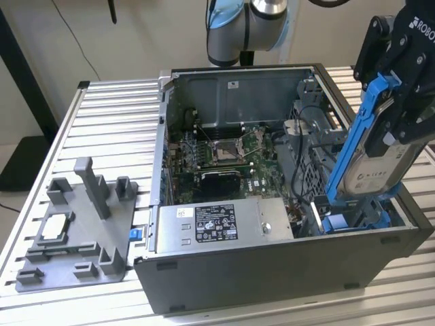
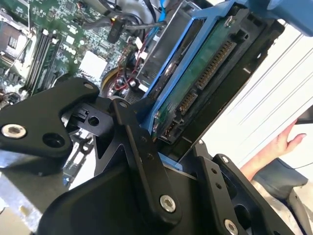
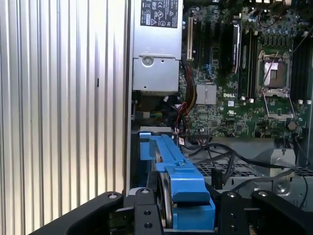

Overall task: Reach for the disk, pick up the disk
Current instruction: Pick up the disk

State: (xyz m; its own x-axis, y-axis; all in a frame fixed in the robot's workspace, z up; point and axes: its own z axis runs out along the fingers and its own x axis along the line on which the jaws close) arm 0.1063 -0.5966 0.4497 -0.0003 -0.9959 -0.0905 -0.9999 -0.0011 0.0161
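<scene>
The disk (image 1: 377, 166), a silver-grey hard drive with a white label in a bright blue frame, hangs tilted above the drive bay at the exterior view's right end of the open computer case (image 1: 272, 272). My black gripper (image 1: 394, 112) is shut on the disk's upper part, and the lower end is still level with the case's blue bay parts. In the second wrist view the disk (image 2: 205, 63) shows its green board and connector, clamped by my gripper (image 2: 171, 147). In the first wrist view the disk (image 3: 178, 176) runs edge-on out of my gripper (image 3: 188, 215).
The case lies open on a slatted aluminium table (image 1: 115, 115), showing the motherboard (image 1: 224, 153) and a grey power supply (image 1: 217, 221). A grey fixture block (image 1: 75, 231) with a small silver chip (image 1: 58, 227) stands at the exterior view's left. A person's hand (image 2: 281, 144) is near the table.
</scene>
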